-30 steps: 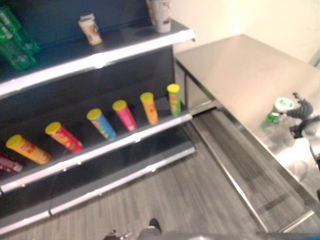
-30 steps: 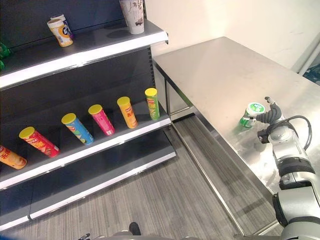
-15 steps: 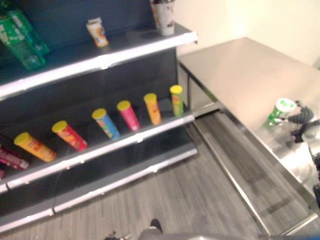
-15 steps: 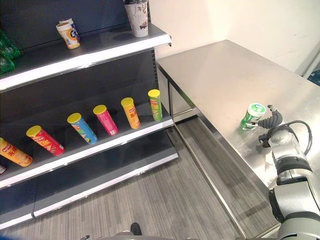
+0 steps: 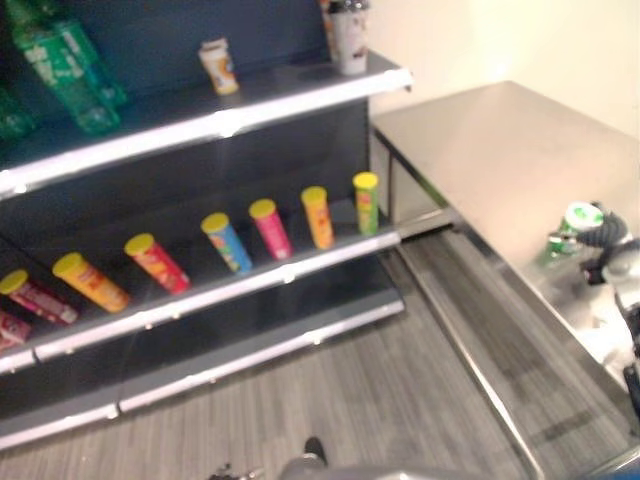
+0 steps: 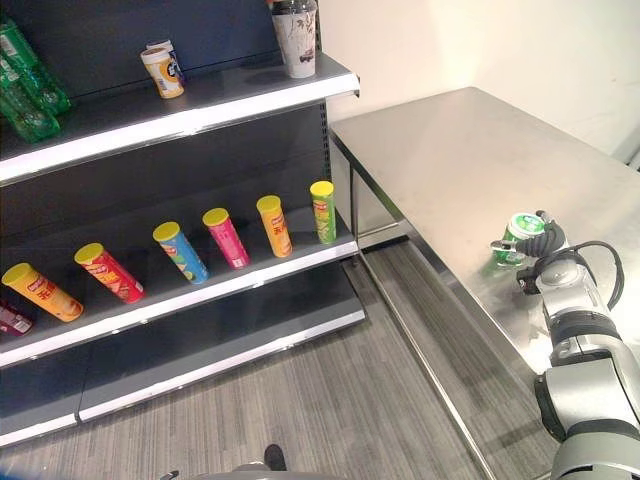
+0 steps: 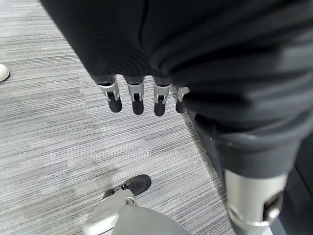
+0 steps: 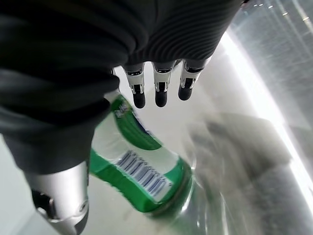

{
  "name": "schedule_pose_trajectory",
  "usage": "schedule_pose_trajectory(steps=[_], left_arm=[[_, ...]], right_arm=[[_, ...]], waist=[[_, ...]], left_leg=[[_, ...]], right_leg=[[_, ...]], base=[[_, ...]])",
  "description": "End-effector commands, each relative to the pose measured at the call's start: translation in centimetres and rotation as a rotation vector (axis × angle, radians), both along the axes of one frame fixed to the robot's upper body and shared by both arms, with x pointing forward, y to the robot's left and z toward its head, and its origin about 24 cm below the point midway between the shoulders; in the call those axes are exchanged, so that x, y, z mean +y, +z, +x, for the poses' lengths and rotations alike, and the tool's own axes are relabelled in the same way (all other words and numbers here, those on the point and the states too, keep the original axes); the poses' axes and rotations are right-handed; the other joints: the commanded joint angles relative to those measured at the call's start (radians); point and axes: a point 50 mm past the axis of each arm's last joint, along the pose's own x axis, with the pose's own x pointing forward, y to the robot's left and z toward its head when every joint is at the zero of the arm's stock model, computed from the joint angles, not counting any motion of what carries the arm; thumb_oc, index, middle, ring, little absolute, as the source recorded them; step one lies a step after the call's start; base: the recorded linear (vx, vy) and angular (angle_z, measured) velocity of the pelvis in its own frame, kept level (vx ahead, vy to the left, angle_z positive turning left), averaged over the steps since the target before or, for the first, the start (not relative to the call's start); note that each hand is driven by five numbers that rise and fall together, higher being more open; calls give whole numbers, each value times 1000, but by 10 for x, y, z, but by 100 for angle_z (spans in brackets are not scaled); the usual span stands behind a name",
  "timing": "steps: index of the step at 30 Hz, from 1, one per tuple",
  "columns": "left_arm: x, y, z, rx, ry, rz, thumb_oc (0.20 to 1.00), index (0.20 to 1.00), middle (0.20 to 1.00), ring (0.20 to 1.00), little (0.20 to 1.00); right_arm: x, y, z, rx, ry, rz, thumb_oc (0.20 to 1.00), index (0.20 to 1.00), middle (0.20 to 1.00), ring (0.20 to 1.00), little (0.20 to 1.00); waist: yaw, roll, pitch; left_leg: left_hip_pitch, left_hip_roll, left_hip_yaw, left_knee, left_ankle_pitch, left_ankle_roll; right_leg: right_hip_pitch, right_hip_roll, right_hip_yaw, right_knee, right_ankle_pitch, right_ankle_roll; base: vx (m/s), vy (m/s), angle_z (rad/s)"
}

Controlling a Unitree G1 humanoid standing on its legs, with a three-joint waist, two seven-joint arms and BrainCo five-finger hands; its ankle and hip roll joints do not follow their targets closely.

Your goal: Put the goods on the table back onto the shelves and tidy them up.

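A green canister [image 6: 517, 237] with a white-and-green lid stands on the steel table [image 6: 470, 160] close to its front edge, the edge facing the grey floor [image 6: 330, 400], and toward the table's near end. The right hand [image 6: 541, 243] is up against the canister's side; in the right wrist view its fingers [image 8: 157, 91] reach over the green canister and its thumb [image 8: 61, 196] lies on the other side, so the canister sits between them — the hand seems to be closing on it, though whether the fingers actually press the label is hard to tell. The canister looks tilted in that close view and roughly upright from the head. To the table's left stands a dark shelf unit [image 6: 250, 100]. On its top shelf are green bottles [image 6: 25, 85] at the left end, a small orange-and-white cup [image 6: 163, 72] near the middle and a tall pale cup [image 6: 298, 38] at the right end. On the middle shelf a row of tubes with yellow lids stands upright: orange [image 6: 38, 291], red [image 6: 108, 272], blue [image 6: 181, 252], pink [image 6: 226, 237], orange [image 6: 274, 225] and green [image 6: 324, 211] — the last one at the shelf's right end. The left hand [image 7: 142, 95] hangs over the floor, its fingers straight and loose, holding nothing.
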Motion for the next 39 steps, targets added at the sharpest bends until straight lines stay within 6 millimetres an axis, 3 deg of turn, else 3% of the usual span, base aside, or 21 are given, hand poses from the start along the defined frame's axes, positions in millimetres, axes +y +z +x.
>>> schedule_pose_trajectory(steps=[1, 5, 10, 14, 15, 16, 18, 22, 24, 26, 30, 31, 32, 34, 36, 39], left_arm=[[-1, 2, 22, -53, -41, 14, 1000, 1000, 1000, 1000, 1000], [-1, 2, 24, -54, -46, 19, 1000, 1000, 1000, 1000, 1000], [1, 2, 23, -55, -25, 28, 1000, 1000, 1000, 1000, 1000], [1, 2, 22, -58, 14, 46, 1000, 1000, 1000, 1000, 1000], [2, 2, 22, -62, 35, 50, 1000, 1000, 1000, 1000, 1000], [1, 2, 22, -68, 61, 51, 1000, 1000, 1000, 1000, 1000], [0, 2, 22, -70, 78, 48, 1000, 1000, 1000, 1000, 1000], [0, 3, 26, -78, 72, 42, 1000, 1000, 1000, 1000, 1000], [-1, 3, 30, -88, 60, 39, 1000, 1000, 1000, 1000, 1000], [-3, 3, 31, -97, 50, 30, 1000, 1000, 1000, 1000, 1000], [-4, 3, 31, -85, 13, 29, 1000, 1000, 1000, 1000, 1000], [-4, 3, 31, -85, 14, 29, 1000, 1000, 1000, 1000, 1000], [-1, 4, 34, -88, 2, 38, 1000, 1000, 1000, 1000, 1000], [1, 5, 36, -94, 0, 44, 1000, 1000, 1000, 1000, 1000], [9, 7, 38, -104, -3, 64, 1000, 1000, 1000, 1000, 1000], [14, 10, 43, -117, -13, 83, 1000, 1000, 1000, 1000, 1000]], right_arm=[[13, 43, 25, -101, 45, -61, 200, 200, 200, 200, 200], [9, 44, 23, -98, 31, -75, 200, 200, 200, 200, 200], [16, 61, 28, -139, 78, -160, 200, 200, 200, 200, 200], [54, 104, 35, -339, 249, -336, 200, 200, 200, 200, 200], [69, 114, 31, -420, 309, -352, 200, 200, 200, 200, 200], [85, 125, 17, -540, 377, -375, 200, 200, 200, 200, 200], [90, 135, -1, -655, 414, -360, 200, 200, 200, 200, 200], [97, 142, -18, -762, 474, -294, 200, 200, 200, 200, 200], [103, 148, -26, -815, 521, -253, 200, 200, 200, 200, 200], [107, 156, -34, -858, 570, -236, 200, 200, 200, 200, 200], [122, 171, -43, -919, 674, -194, 200, 200, 200, 200, 200], [122, 171, -43, -919, 675, -194, 200, 200, 200, 200, 200], [132, 177, -40, -931, 724, -187, 200, 200, 200, 200, 200], [138, 181, -37, -933, 750, -186, 200, 200, 200, 200, 200], [150, 198, -31, -951, 805, -195, 200, 200, 200, 200, 200], [157, 209, -26, -955, 833, -211, 200, 200, 200, 200, 200]], waist=[[21, -22, 0], [23, -22, -1], [16, -25, 1], [-1, -28, 13], [-8, -33, 18], [-16, -44, 22], [-18, -57, 25], [-19, -69, 23], [-28, -80, 21], [-27, -80, 21], [-21, -97, -1], [-22, -98, -1], [-11, -112, -4], [-5, -122, -4], [15, -144, -6], [20, -161, -1]], left_leg=[[36, 106, 5, 85, 161, -134], [40, 105, -1, 76, 161, -134], [46, 107, 2, 72, 158, -134], [25, 108, -3, 89, 160, -134], [15, 101, -16, 94, 148, -134], [13, 91, -26, 106, 93, -129], [0, 92, -22, 139, 51, -119], [7, 130, 27, 138, 57, -121], [32, 150, 72, 115, 31, -124], [41, 154, 114, 103, 18, -105], [73, 95, 127, 47, -86, -82], [73, 92, 128, 46, -86, -80], [76, 58, 126, 34, -114, -62], [74, 37, 126, 31, -129, -49], [77, -15, 120, 12, -156, -19], [84, -55, 107, -10, -167, -1]], right_leg=[[-7, 9, -21, 18, -104, 13], [-3, 9, -31, 20, -106, 14], [-2, 8, -29, 18, -105, 14], [-22, 6, -13, 24, -103, 13], [-35, -1, -7, 30, -101, 13], [-43, -8, 2, 33, -104, 14], [-53, -17, 1, 38, -102, 16], [-65, -30, -14, 48, -94, 24], [-64, -48, -28, 55, -97, 39], [-69, -63, -52, 66, -82, 50], [-63, -137, -67, 98, -70, 89], [-64, -139, -67, 99, -70, 91], [-72, -175, -73, 119, -53, 108], [-83, -199, -72, 140, -45, 122], [-111, -261, -66, 212, -20, 148], [-140, -307, -51, 284, 14, 159]], base=[[0, 0, 3], [0, 0, 1], [1, 17, 6], [-21, 25, -2], [-65, 53, -12], [-52, 35, -16], [-40, 33, -13], [-9, 103, -2], [48, 167, 0], [6, 215, 3], [74, 277, 41], [26, 335, 41], [10, 271, 31], [9, 229, 38], [26, 256, 37], [13, 205, 29]])
